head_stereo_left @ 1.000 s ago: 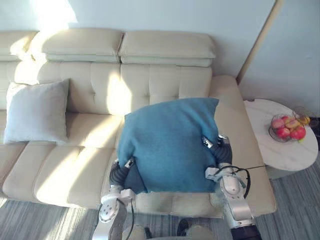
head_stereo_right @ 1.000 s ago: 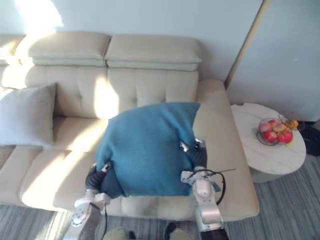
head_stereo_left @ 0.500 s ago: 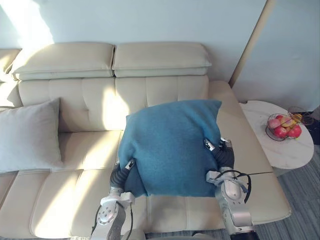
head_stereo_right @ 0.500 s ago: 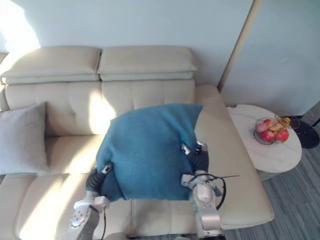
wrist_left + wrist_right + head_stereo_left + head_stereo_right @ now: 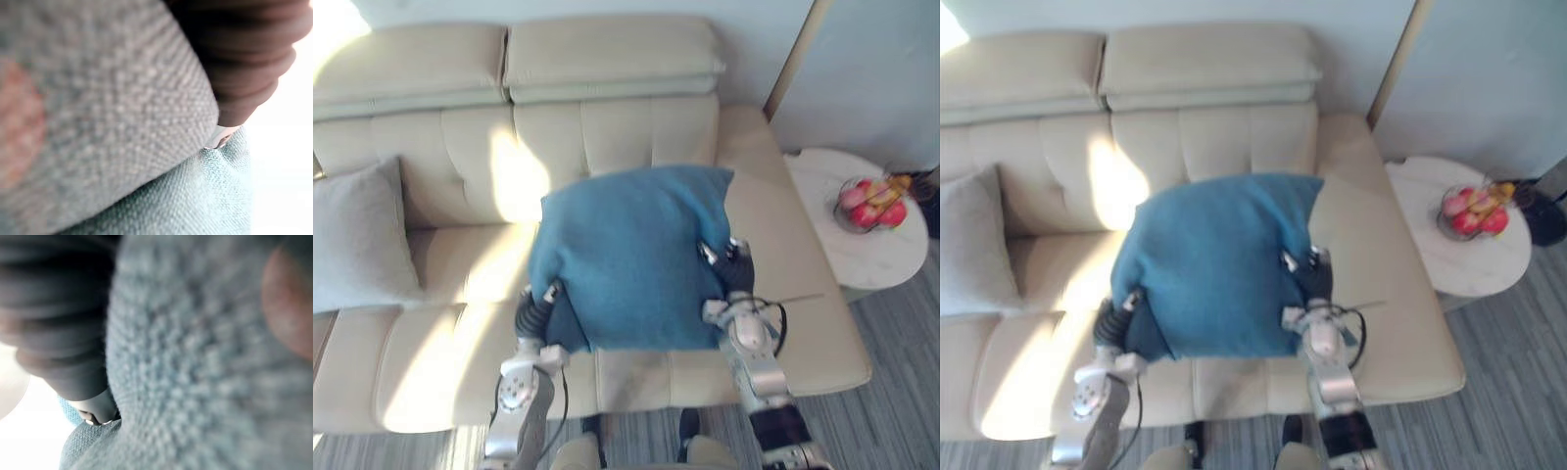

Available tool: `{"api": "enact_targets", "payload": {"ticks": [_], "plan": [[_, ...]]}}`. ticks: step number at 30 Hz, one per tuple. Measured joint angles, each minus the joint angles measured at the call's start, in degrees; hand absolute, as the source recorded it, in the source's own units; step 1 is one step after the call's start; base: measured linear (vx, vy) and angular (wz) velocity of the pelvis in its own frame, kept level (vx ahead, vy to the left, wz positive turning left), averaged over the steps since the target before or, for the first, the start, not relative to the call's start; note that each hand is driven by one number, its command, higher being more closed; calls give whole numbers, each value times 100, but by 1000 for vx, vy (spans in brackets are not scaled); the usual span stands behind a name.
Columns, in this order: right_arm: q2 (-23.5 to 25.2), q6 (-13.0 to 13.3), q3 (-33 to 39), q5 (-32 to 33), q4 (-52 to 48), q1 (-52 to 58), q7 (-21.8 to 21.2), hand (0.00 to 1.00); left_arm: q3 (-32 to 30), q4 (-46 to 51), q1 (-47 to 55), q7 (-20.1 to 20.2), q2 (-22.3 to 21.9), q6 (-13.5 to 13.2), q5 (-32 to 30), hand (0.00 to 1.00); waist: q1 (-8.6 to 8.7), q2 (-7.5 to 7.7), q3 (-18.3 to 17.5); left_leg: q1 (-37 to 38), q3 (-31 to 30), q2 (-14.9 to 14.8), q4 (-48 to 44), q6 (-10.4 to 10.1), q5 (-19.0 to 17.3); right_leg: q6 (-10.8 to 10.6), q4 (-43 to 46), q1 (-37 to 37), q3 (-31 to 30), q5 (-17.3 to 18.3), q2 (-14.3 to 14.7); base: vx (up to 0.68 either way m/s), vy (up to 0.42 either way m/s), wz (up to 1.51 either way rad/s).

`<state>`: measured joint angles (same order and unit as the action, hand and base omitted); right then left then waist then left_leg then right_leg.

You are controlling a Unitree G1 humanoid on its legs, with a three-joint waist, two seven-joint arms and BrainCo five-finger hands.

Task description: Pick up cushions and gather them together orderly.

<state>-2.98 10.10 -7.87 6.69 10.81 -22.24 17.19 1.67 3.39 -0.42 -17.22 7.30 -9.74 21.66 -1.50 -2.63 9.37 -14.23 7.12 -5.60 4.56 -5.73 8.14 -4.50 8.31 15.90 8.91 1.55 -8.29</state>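
Fingers: pinching the cloth on both sides, a fingertip of each hand showing in front of it (the wrist views give weave and dark cover, little else).
Left hand [image 5: 534, 313]: pinching the lower left edge of the blue cushion [image 5: 626, 257].
Right hand [image 5: 736, 279]: pinching the right edge, a little higher up.
Blue cushion: carried between the two hands over the front of the sofa [image 5: 607, 127] seat, right of its middle; contact with the seat cannot be told.
Facing: broad face up toward the head camera, far edge toward the backrest.
Long axis: near square, so none to speak of; sides skewed, far right corner peaked toward the sofa arm.
Grey cushion [image 5: 357, 240]: upright against the backrest at the left end, well apart from the blue one.
Step in hand: likely the carry, with pickup done and placing not yet done.
Next move: probably letting go of the blue cushion roughly where it is, on the seat right of the middle.
Care needed: even squeeze from both sides, since soft stuffing could sag or slip.
Off to the right: round tabletop [image 5: 862, 250] with a fruit bowl [image 5: 871, 203], no part of the job.
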Motion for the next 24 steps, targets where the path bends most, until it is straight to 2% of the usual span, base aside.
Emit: {"api": "enact_targets", "payload": {"ticks": [3,6,8,10,11,12,13,14,18,23,24], "plan": [[4,2,164,-1,312,-1249,339,100,-238,-39,-1239,-477,177,-169,-130,100,-240,-111,146,-497,-56,-12,106,-28,241,4,530,747,22,94,-57,-128,0,10],[-73,83,493,-3,607,-2257,572,100,-204,-436,-2402,-782,582,-399,-164,100,-340,-179,348,-819,-198,6,127,-39,399,34,943,1180,125,213,-160,-112,-13,29],[-252,163,714,-5,1020,-3139,785,100,-150,-1033,-3539,-927,945,-582,-179,100,-389,-235,517,-1159,-332,24,129,-54,550,49,1161,1542,206,246,-211,-92,-23,26],[-429,181,792,-9,1346,-3670,950,100,-41,-1660,-4320,-998,1147,-617,-173,100,-411,-318,607,-1426,-445,53,133,-51,676,52,1267,1791,284,247,-264,-52,-24,24],[-471,189,816,-19,1448,-3857,1042,100,-26,-1886,-4609,-1006,1221,-618,-171,100,-419,-340,767,-1441,-450,70,132,-55,699,60,1323,1832,279,253,-274,-30,-33,16],[-477,189,838,-34,1508,-3953,1080,0,-23,-2002,-4747,-1004,1258,-619,-172,100,-413,-350,853,-1454,-451,79,132,-62,710,63,1352,1862,274,255,-286,-33,-36,7],[-497,188,897,-75,1578,-4081,1177,0,9,-2297,-5042,-1002,1292,-619,-171,100,-413,-389,945,-1595,-475,96,133,-69,745,63,1385,1994,286,255,-304,-34,-32,7],[-499,188,958,-156,1663,-4187,1265,0,23,-2516,-5263,-998,1324,-618,-171,0,-413,-406,1024,-1696,-485,105,132,-50,772,63,1443,2125,286,256,-318,-34,-28,9],[-655,60,1113,-209,2282,-4578,1545,0,79,-3625,-6250,-997,1444,-578,-178,0,-405,-401,1305,-2311,-515,133,133,-60,919,85,1720,2848,252,269,-380,-38,-34,5],[-668,-200,1237,-186,2519,-4640,1442,0,-23,-4201,-6554,-933,1403,-367,-178,0,-377,-387,1500,-2894,-393,137,132,-93,1023,118,2029,3647,96,291,-420,-17,-38,-5],[-678,-258,1239,-162,2519,-4639,1352,0,-165,-4329,-6587,-884,1318,-315,-178,0,-340,-358,1643,-2994,-260,111,132,-162,1080,118,2070,3771,56,291,-405,2,-42,-8]]}}
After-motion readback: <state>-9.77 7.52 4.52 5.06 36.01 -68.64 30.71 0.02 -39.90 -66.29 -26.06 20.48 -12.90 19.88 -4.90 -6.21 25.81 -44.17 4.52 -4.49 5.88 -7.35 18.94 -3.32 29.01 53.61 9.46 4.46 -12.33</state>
